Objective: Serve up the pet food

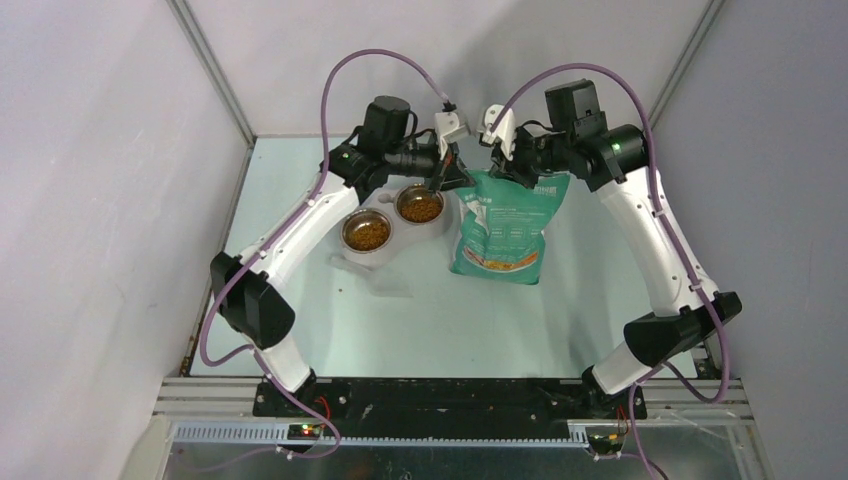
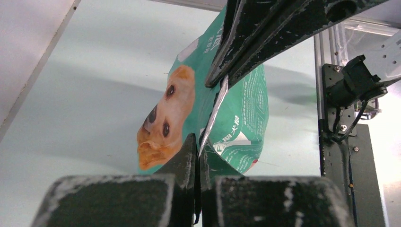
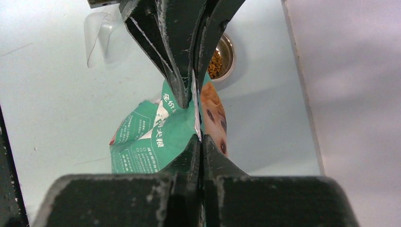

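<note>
The pet food is brown kibble filling two steel bowls left of centre; one filled bowl also shows in the right wrist view. To their right is a teal-green bag with a dog's face on it. Both grippers pinch its sealed top edge from opposite sides. My left gripper is shut on that edge. My right gripper is shut on it too, right beside the left one. The bag's body hangs down toward the table.
A clear plastic scoop lies on the pale green table near the bowls. White walls close in the back and both sides. The black base rail runs along the near edge.
</note>
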